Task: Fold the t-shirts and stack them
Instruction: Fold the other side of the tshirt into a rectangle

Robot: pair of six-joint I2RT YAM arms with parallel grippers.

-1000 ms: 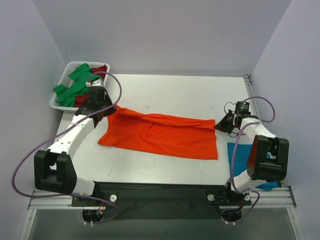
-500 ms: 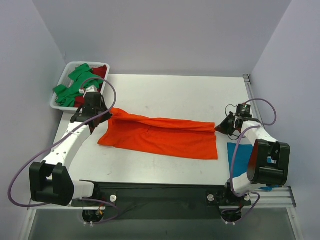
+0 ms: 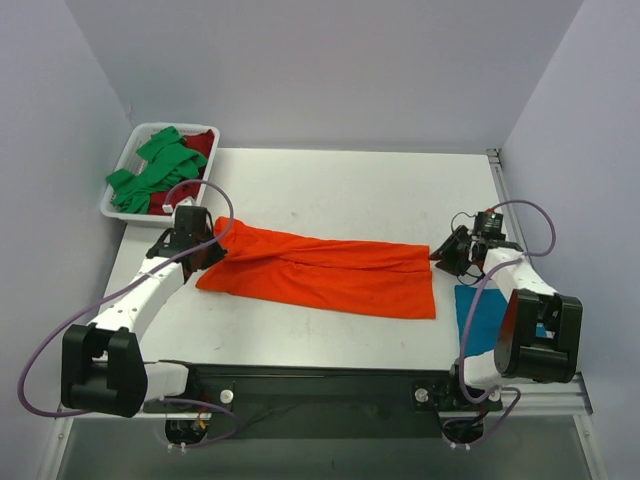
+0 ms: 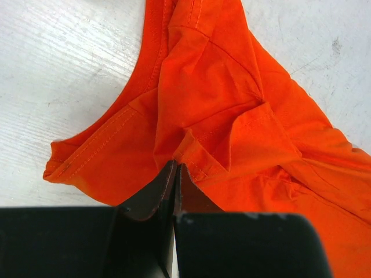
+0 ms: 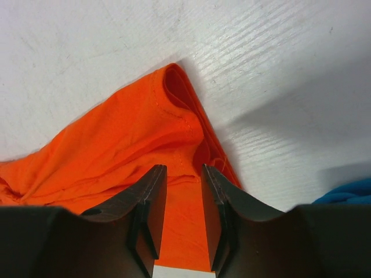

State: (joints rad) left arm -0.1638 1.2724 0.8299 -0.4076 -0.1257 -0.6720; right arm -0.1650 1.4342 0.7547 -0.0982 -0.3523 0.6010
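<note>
The soft, creased orange t-shirt (image 3: 320, 272) is lying as a long folded band across the white worktop (image 3: 350, 190). The left fingers (image 4: 153, 197) are pinching its stitched sleeve fold. The right fingers (image 5: 152, 202), clenched a second ago, are parting over the hem.

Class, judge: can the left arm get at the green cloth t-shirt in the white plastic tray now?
Probably not yet: the left gripper is shut on the bright orange cloth t-shirt.

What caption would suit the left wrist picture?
Left gripper pinching a fold of the orange t-shirt on the white table.
</note>
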